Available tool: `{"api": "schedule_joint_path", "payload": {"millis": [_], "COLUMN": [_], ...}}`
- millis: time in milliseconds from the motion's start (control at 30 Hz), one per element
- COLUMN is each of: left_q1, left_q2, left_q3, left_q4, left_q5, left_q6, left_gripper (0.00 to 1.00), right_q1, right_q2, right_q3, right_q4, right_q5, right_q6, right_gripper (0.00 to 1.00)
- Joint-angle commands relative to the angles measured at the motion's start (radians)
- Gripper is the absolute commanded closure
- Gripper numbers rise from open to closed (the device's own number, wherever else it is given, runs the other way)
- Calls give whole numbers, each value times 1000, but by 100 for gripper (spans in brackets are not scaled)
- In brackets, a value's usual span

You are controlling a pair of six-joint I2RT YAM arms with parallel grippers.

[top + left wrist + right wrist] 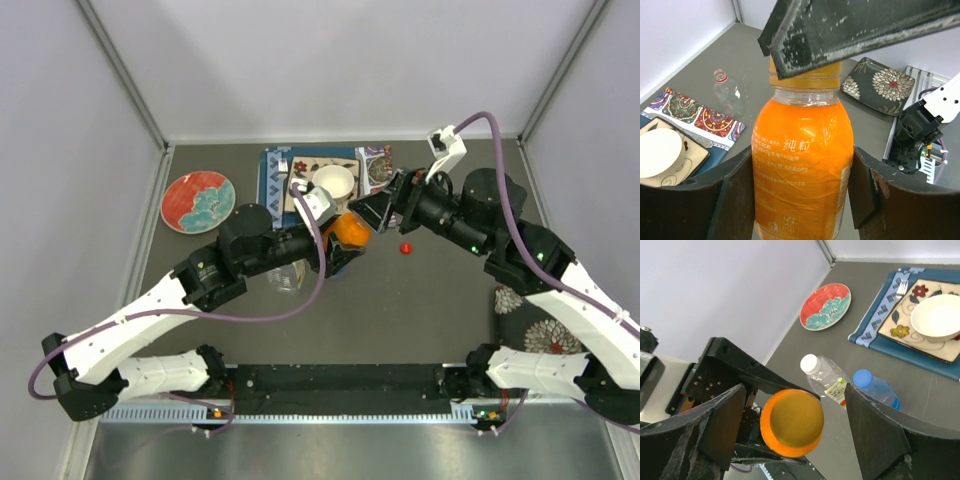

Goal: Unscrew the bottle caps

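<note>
My left gripper is shut on the squat orange bottle and holds it off the table, its jaws pressed against both sides. In the right wrist view the bottle's orange cap sits between the jaws of my right gripper, which is open with a gap on each side. From above, the two grippers meet at the orange bottle. A red cap lies loose on the table. A clear bottle with a white cap and a blue-capped bottle stand below. A slim clear bottle stands uncapped.
A white bowl stands on a patterned tray and blue mat at the back. A red and teal plate is at the back left. A dark floral plate sits at the right, partly under my right arm.
</note>
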Motion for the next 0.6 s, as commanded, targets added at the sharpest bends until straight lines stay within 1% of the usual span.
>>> {"api": "schedule_joint_path", "payload": {"millis": [0, 333, 433, 533, 567], "left_q1": [-7, -10, -10, -12, -12], "left_q2": [-20, -43, -51, -52, -54], "left_q3": [-1, -15, -27, -38, -42], "left_q4": [46, 63, 73, 75, 75], "left_q5": [-37, -60, -59, -56, -57], "left_q6": [11, 7, 0, 0, -1], "left_gripper": [75, 75, 75, 75, 75], "right_q1": [3, 6, 4, 4, 4], "right_q2": [-1, -32, -38, -47, -49], "right_q3": [-20, -69, -80, -93, -96], "right_q4": [44, 47, 52, 67, 71], "right_q5": [-1, -4, -11, -9, -8], "right_q6": [24, 46, 47, 46, 46], "right_gripper": [20, 22, 28, 39, 43]}}
